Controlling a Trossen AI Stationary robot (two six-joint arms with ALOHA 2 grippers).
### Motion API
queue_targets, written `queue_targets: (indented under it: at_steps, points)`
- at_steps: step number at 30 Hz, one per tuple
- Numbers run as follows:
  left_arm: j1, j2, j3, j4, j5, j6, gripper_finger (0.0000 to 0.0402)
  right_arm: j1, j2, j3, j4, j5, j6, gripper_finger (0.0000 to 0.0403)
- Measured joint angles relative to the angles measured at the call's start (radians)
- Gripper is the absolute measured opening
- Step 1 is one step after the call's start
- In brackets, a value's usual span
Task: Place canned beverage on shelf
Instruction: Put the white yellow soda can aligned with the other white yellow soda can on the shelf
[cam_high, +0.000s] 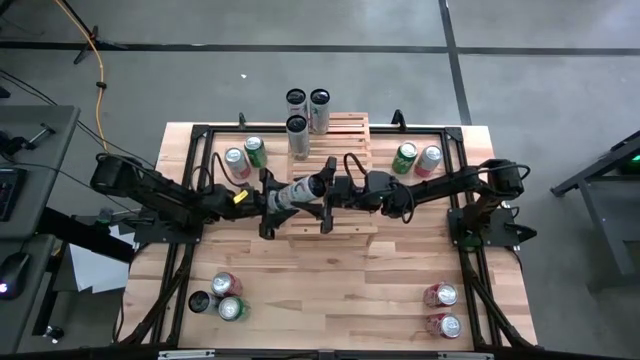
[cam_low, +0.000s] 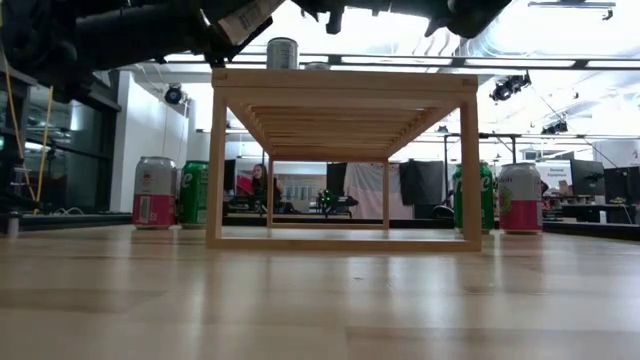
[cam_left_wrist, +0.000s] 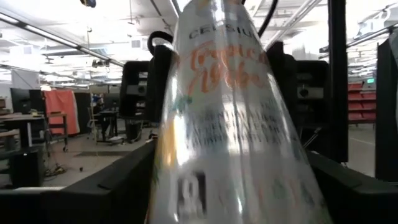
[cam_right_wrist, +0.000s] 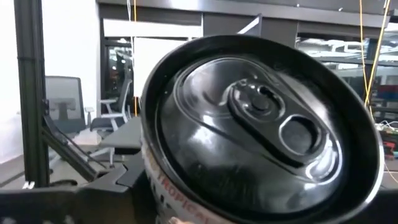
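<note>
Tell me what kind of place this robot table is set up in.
Probably a robotics lab or workshop: a grey concrete floor around the table, exposed ceiling ducts overhead, and office chairs and benches in the open room behind.

Hidden and cut-off parts

In the left wrist view the can (cam_left_wrist: 239, 124) fills the picture, its base cut off at the bottom edge, hiding the shelf. In the right wrist view its body runs off the bottom edge (only the black lid and part of the printed side show). In the low view both arms are cropped along the top edge, so neither set of fingers shows fully there.
</note>
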Motion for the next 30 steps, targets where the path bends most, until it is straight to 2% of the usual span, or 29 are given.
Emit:
queue_targets:
  at_steps: [4, 11, 14, 20, 22, 26, 30]
  points:
    - [0.000, -0.040, 0.000, -0.079, -0.015, 0.020, 0.0331, 0.004, -0.029, 0.000, -0.073, 0.027, -0.024, 0.0239]
    - [0.000, -0.246, 0.000, -0.367, -0.046, 0.041, 0.0337, 0.066, -0.123, 0.000, -0.252, 0.242, -0.140, 0.0239]
    - [-0.001, -0.369, 0.000, -0.502, -0.055, 0.041, 0.0338, 0.122, -0.163, 0.000, -0.311, 0.395, -0.211, 0.0239]
    - [-0.001, -0.606, 0.000, -0.739, -0.082, 0.015, 0.0338, 0.224, -0.183, 0.000, -0.335, 0.797, -0.355, 0.0239]
    - [-0.001, -0.671, 0.000, -0.785, -0.103, 0.013, 0.0339, 0.233, -0.183, 0.000, -0.350, 0.889, -0.359, 0.0239]
    - [-0.001, -0.785, 0.000, -0.863, -0.156, 0.014, 0.0338, 0.226, -0.183, -0.001, -0.397, 0.953, -0.326, 0.0239]
    - [-0.002, -0.872, 0.000, -0.944, -0.218, 0.008, 0.0336, 0.205, -0.183, -0.001, -0.428, 0.953, -0.272, 0.0239]
